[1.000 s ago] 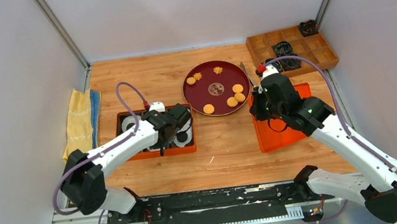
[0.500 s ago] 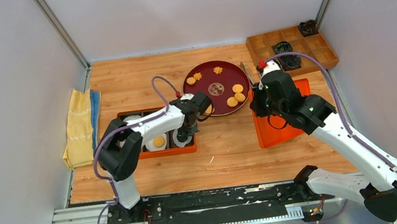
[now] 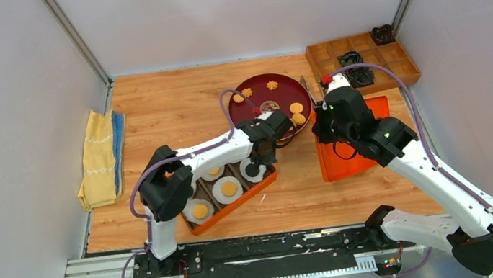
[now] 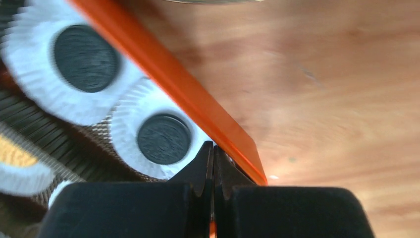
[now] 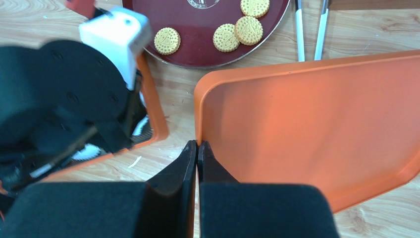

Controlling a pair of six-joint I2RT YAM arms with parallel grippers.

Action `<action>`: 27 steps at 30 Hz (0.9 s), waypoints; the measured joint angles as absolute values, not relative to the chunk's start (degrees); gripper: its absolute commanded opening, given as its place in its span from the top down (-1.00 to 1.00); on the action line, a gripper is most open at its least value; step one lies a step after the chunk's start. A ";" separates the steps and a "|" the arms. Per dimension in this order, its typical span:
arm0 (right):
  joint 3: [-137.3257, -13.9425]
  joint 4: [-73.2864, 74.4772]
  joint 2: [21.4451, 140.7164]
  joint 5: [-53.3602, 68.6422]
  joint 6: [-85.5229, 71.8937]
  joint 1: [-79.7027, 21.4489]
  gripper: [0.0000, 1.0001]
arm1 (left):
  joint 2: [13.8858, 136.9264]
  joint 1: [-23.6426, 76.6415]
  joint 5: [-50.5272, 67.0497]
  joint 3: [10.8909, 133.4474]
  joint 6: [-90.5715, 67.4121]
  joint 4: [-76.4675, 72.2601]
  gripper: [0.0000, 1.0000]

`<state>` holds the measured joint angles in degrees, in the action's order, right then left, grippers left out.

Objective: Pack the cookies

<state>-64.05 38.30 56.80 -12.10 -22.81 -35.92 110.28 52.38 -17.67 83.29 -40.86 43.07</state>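
My left gripper [image 3: 264,153] is shut on the right end rim of the orange tray [image 3: 244,197], which lies skewed below the plate. The tray holds white paper cups with golden cookies [image 3: 200,211] and a black cookie [image 3: 253,171]. The left wrist view shows my left gripper [image 4: 213,148] pinching the tray rim [image 4: 198,99] beside black cookies [image 4: 163,139] in cups. The dark red plate [image 3: 274,99] carries round golden cookies [image 3: 295,109] and flower-shaped ones [image 3: 270,85]. My right gripper [image 3: 320,132] is shut on the left edge of the orange lid [image 3: 357,145]; in the right wrist view my right gripper [image 5: 197,146] pinches the lid [image 5: 307,119].
A wooden compartment box [image 3: 393,64] with black coiled rings [image 3: 351,60] stands at the back right. A yellow towel [image 3: 99,156] lies at the left. Two utensils lie between the plate [image 5: 198,29] and the lid. The left arm's wrist [image 5: 74,109] is close to the lid's left edge.
My left gripper has pulled the tray to the right and swung it askew, its right end now near the plate and lid. The right gripper has barely moved.
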 measured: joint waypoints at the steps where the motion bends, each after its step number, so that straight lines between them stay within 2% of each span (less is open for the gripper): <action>1: -64.12 38.30 56.82 -12.14 -22.76 -35.90 1.00 | 110.65 53.30 -16.86 83.96 -40.91 42.63 1.00; 23: -64.31 38.24 57.58 -12.23 -23.18 -35.31 1.00 | 113.71 66.96 -3.66 78.94 -39.35 31.20 1.00; 27: -64.31 38.65 57.36 -12.51 -23.16 -35.31 1.00 | 111.09 67.33 -5.39 76.73 -38.37 31.88 1.00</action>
